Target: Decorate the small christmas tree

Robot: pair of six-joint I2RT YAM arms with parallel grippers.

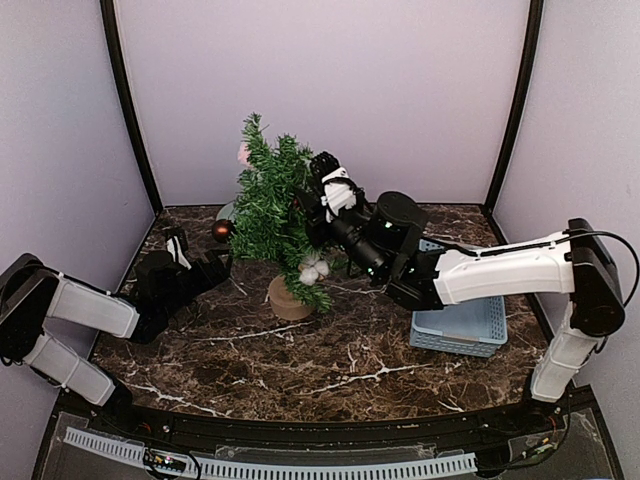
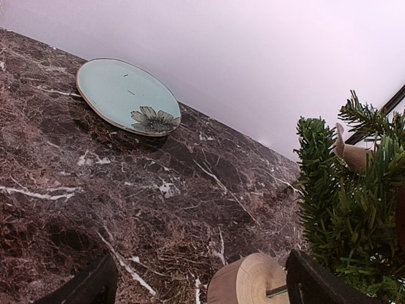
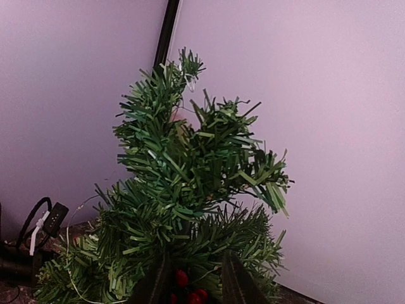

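— So, where does your right side stand?

— My right gripper (image 3: 193, 282) is pushed into the upper-middle branches of the small christmas tree (image 3: 190, 190). Its fingers are parted a little, and a cluster of red berries (image 3: 186, 288) sits in the gap between the tips. I cannot tell whether either pad touches them. I judge this to be the letting-go of a decoration.

— How would you do that cleanly?

— I would open wider before moving at all. Then I'd back slowly out along the line of the fingers, so no needle snags and drags the berries off. I'd watch the overhead view for any rocking.

— And your left?

— My left gripper (image 2: 202, 288) sits low over the table (image 1: 300, 370), fingers spread wide and holding nothing. The wooden stump (image 2: 247, 282) stands just beyond, in line with the gap. If the tree wobbles, I would close on that stump to steady it.

— Where is the tree overall?

— From above it stands mid-table between my two arms, my right one reaching into it.

— What lies further out?

— A dark red ball (image 1: 222, 230) hangs on the tree's left side, and white tufts (image 1: 313, 268) sit low above the stump. A blue basket (image 1: 465, 325) lies under my right forearm. A pale green plate (image 2: 126, 95) rests near the back wall.

— Any writing or brand?

— None I can read. A painted flower on the plate is the only marking I see.
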